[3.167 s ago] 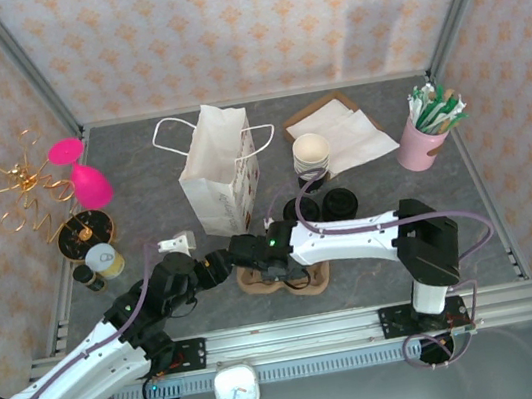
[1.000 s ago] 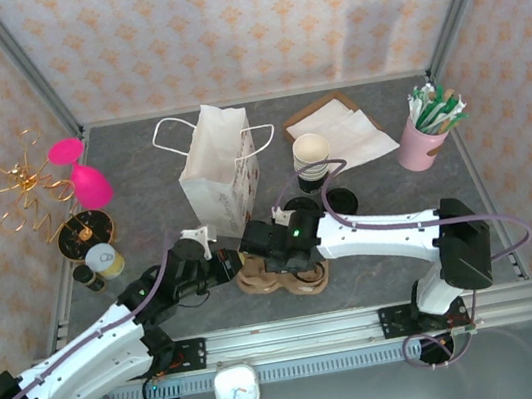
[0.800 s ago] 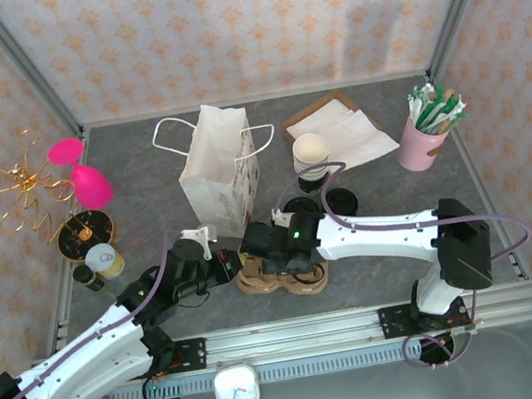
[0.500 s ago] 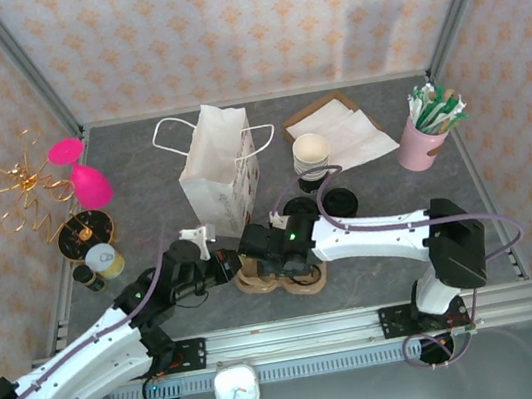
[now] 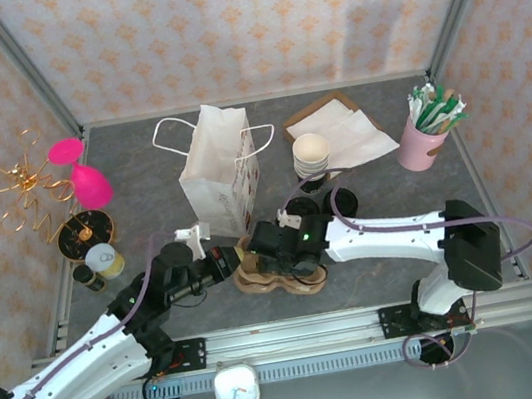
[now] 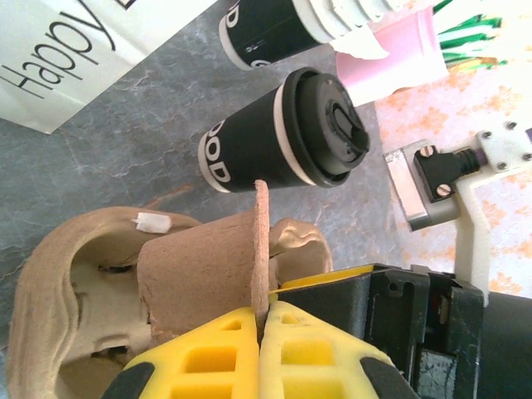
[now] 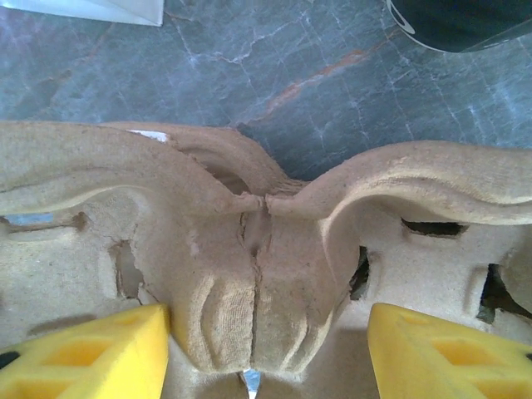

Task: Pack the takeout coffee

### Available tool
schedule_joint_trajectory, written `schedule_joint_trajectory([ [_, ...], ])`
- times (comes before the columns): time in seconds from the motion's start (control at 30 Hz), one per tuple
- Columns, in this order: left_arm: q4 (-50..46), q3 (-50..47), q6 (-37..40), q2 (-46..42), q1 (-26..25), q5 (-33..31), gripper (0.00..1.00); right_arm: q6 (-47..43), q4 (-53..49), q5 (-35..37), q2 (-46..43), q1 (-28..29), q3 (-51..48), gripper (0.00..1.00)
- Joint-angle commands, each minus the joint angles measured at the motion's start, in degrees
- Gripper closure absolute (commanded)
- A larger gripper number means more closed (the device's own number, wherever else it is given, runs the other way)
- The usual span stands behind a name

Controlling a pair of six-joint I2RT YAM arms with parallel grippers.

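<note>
The takeout coffee (image 5: 339, 200) is a black paper cup with a black lid (image 6: 283, 137), standing on the table behind a brown pulp cup carrier (image 5: 281, 278). My left gripper (image 5: 231, 262) is shut on a thin upright wall of the carrier (image 6: 208, 274), its yellow fingertips (image 6: 259, 320) pinching that edge. My right gripper (image 5: 280, 248) is open over the carrier's middle. Its yellow fingers (image 7: 83, 349) stand on either side of the central ridge (image 7: 262, 266), apart from it. The white paper bag (image 5: 221, 171) stands upright behind the carrier.
A stack of lidless cream cups (image 5: 311, 155) sits behind the coffee, with napkins (image 5: 341, 132) and a pink cup of stirrers (image 5: 426, 134) to the right. A second black cup stands beside the coffee. Pink and gold ornaments (image 5: 52, 193) stand at the left.
The left gripper has shifted slightly right, and the right arm's elbow has swung. The carrier has stayed nearly in place, with the left gripper still on its edge.
</note>
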Motion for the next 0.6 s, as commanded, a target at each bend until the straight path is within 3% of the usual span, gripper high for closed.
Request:
schedule_joint_trajectory([
  [0.0,3.1,-0.1,-2.7,-1.5,0.4,0.1,1.00,1.9,1.5,0.7,-2.2,-0.6,-0.9,0.36],
  [0.2,6.0,-0.8,-5.1,-2.5,0.3,1.0,1.00,2.6,3.3,0.8,-4.1,-0.6,-1.5,0.38],
  [0.57,3.9,-0.4,-4.4,-2.6,0.3,0.1,1.00,2.5,0.8,2.9,-6.1,-0.7,-0.7,0.50],
])
